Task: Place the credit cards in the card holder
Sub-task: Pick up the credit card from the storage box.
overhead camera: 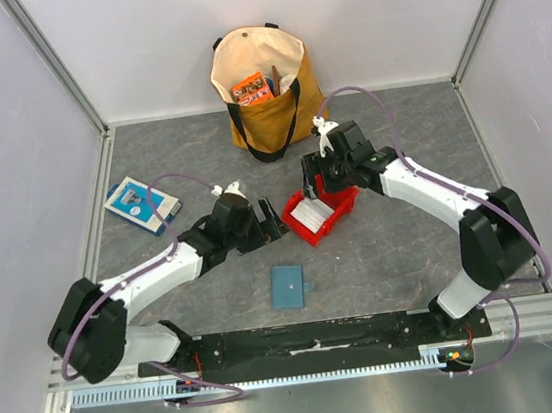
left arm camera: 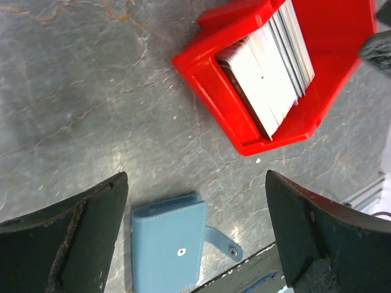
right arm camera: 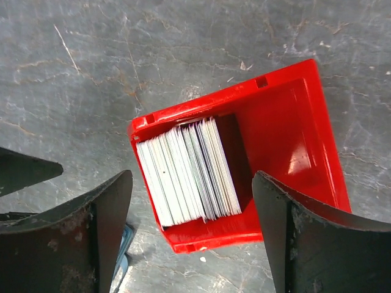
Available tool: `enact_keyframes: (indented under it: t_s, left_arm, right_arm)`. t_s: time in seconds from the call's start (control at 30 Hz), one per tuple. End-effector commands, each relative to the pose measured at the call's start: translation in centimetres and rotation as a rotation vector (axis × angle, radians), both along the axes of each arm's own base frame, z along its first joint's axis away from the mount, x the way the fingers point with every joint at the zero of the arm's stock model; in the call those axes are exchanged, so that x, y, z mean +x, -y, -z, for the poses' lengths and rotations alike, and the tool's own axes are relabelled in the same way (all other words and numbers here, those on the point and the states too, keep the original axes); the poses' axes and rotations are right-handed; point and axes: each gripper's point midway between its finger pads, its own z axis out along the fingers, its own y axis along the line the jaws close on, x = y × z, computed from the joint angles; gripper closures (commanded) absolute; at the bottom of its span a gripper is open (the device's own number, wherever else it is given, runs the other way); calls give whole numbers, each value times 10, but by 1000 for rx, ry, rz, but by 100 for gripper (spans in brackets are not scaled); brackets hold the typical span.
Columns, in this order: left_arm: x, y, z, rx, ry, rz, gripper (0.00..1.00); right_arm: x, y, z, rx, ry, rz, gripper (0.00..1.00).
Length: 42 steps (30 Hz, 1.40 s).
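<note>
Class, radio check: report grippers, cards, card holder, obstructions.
Left gripper open, right gripper open, both empty. Credit cards stacked in red bin. Card holder folded, strap unsnapped. Nothing blocking.

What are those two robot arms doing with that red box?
They are getting ready to move cards. A stack of credit cards stands on edge in the red bin on the table. The right end effector hangs open right above the stack. The left end effector is open too, beside the bin, and neither holds anything. The teal card holder lies folded shut on the table, nearer the arm bases. No card has been picked up yet.
</note>
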Motion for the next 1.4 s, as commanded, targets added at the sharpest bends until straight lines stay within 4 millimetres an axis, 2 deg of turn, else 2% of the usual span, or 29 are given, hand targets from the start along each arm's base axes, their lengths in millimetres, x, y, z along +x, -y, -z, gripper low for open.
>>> enact_keyframes:
  t_s: [0.0,0.1,0.27,0.43,0.8,1.0,1.37]
  left_arm:
    - [17,34,-20,-165,48,124,2]
    - [24,44,-16,-192,47,137,3]
    - [27,54,-2,-226,17,128,7]
    - [30,52,9,-240,17,94,9]
    - [32,54,23,-284,48,64,21]
    - [35,59,27,-289,42,77,27]
    - [37,65,29,-289,38,95,38]
  right_arm:
    - [8,-17,-5,39,-9,-102,13]
    - [14,-19,9,22,-29,-112,13]
    - [22,-16,22,8,-41,-116,11]
    - [26,-15,35,24,-77,-124,10]
    - [28,-23,62,50,-138,-143,9]
    - [23,-26,63,68,-155,-156,9]
    - [12,-29,52,110,-164,-179,18]
